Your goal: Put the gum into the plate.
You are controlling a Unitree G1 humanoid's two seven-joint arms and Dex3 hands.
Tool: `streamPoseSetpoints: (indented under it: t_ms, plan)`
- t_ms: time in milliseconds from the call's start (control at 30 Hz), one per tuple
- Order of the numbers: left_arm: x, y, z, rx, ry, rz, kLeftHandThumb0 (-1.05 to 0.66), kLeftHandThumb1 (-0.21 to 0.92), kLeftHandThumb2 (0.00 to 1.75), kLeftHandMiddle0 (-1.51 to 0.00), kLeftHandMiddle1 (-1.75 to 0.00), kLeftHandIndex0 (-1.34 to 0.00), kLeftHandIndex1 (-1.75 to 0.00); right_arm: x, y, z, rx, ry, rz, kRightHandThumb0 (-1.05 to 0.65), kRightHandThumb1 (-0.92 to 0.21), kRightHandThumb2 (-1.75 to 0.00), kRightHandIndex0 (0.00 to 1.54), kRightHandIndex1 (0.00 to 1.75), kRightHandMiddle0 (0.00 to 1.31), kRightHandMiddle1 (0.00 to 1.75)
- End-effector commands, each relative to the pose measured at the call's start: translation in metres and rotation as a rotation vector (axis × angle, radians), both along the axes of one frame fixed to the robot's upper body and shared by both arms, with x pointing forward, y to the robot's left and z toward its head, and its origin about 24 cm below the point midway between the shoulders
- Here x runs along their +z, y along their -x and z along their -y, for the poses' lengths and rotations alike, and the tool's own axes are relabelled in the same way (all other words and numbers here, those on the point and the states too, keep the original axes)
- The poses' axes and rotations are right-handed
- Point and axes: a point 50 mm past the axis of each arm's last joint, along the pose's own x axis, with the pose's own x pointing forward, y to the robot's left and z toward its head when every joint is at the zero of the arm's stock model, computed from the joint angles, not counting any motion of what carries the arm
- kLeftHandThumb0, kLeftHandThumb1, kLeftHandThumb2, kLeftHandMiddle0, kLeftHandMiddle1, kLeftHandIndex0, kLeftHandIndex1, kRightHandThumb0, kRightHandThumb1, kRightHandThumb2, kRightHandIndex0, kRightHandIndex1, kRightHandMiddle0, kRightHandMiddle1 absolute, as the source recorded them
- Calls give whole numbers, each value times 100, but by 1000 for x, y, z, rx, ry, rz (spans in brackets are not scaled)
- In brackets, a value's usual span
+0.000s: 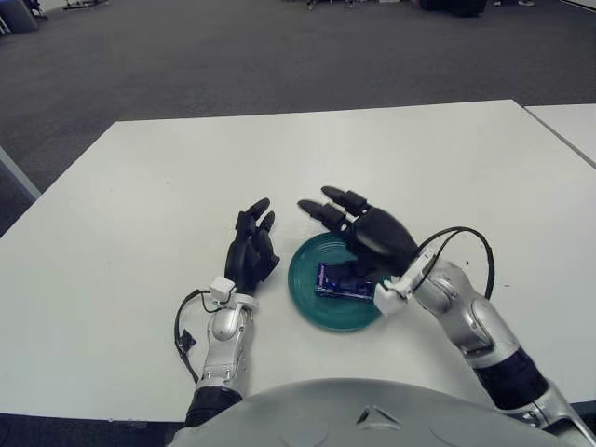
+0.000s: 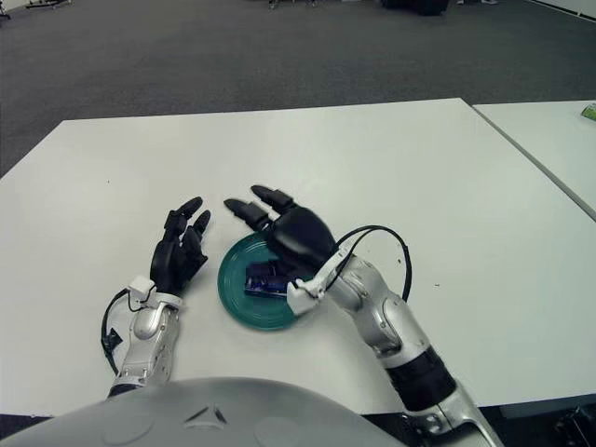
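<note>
Small blue gum packet lies in the round teal plate; right robot hand, fingers spread and empty, should lift clear vertically without nudging it.

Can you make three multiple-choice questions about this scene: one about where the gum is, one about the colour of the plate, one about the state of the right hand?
1. Where is the gum?
A. On the bare table, left of the left hand
B. In the plate
C. Held in the left hand

2. What colour is the plate?
A. Teal green
B. Red
C. Yellow

3. How is the right hand?
A. Closed around the gum
B. Out of view
C. Fingers spread, holding nothing, over the plate's far edge

Key:
1 B: the blue packet lies inside the plate's rim.
2 A: the plate shows teal green against the white table.
3 C: its fingers stretch out beyond the plate and the gum lies free below the palm.

The left hand shows beside the plate, on its left.
</note>
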Motion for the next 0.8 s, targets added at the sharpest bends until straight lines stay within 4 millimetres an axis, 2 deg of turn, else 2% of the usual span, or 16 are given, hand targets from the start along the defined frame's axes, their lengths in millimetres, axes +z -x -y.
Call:
streamPoseSetpoints:
  t_ms: [0, 67, 200, 333, 467, 767]
  plan:
    - [-22, 22, 4, 18, 17, -149, -81, 92, 82, -35, -59, -16, -118, -2, -5, 12, -136, -128, -35, -90, -92, -76, 37, 9, 0, 77]
    - [-21, 22, 5, 16, 11, -158, -82, 92, 81, -34, -71, -19, -122, -3, -6, 17, -179, -187, -50, -88, -92, -72, 41, 11, 0, 88]
    - [-20, 21, 6, 15, 16, -158, -84, 92, 81, -33, -83, -20, -126, -6, -5, 28, -264, -319, -94, -86, -92, -70, 43, 13, 0, 95]
    - [-18, 21, 7, 3, 37, -156, -84, 92, 82, -33, -92, -21, -128, -16, -9, 49, -443, -663, -271, -84, -92, -69, 42, 12, 0, 97]
    - [-18, 23, 6, -3, 45, -162, -83, 92, 82, -34, -98, -20, -129, -22, -9, 57, -545, -845, -363, -78, -92, -68, 44, 14, 0, 99]
    - [-18, 25, 4, -5, 52, -178, -84, 92, 80, -34, -101, -19, -130, -36, 4, 78, -689, -1013, -453, -64, -92, -64, 51, 19, 0, 95]
